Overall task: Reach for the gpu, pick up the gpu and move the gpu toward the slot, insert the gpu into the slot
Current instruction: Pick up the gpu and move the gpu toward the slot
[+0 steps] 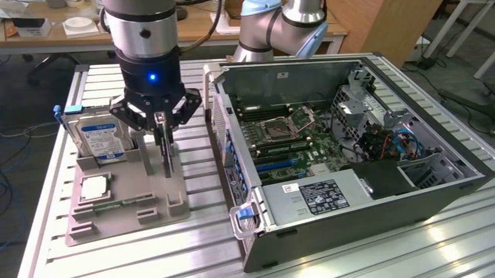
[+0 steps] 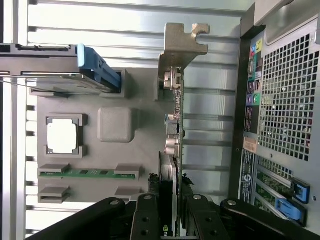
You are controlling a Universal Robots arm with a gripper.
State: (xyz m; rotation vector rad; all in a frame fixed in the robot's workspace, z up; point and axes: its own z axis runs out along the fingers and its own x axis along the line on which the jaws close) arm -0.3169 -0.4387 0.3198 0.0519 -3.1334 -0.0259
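A gray holder tray (image 1: pixel 166 209) (image 2: pixel 145 132) sits on the ribbed metal bench (image 1: pixel 155 255) (image 2: pixel 125 30). It carries a blue-labelled hard drive (image 1: pixel 101 140) (image 2: pixel 60 82) standing on edge, a square processor chip (image 1: pixel 94 186) (image 2: pixel 62 135) lying flat and a small green memory stick (image 1: pixel 124 202) (image 2: pixel 87 173). Just beside the tray, on the exterior view's right, lies an open computer case (image 1: pixel 433 191) (image 2: pixel 285 100). Its vented rear wall rises between the tray and the motherboard (image 1: pixel 286 133) inside. A second, pale arm (image 1: pixel 270 23) stands behind the case. The gpu (image 1: pixel 166 155) (image 2: pixel 178 117) stands on its thin edge at the tray, near the hard drive, with its silver bracket (image 2: pixel 180 45) at the end away from the wrist. Whether it is clear of the tray cannot be told. The arm hangs straight down over it, and the gripper (image 1: pixel 160 134) (image 2: pixel 172 200) has its black fingers (image 2: pixel 150 210) closed on the card's upper edge, one on each face.
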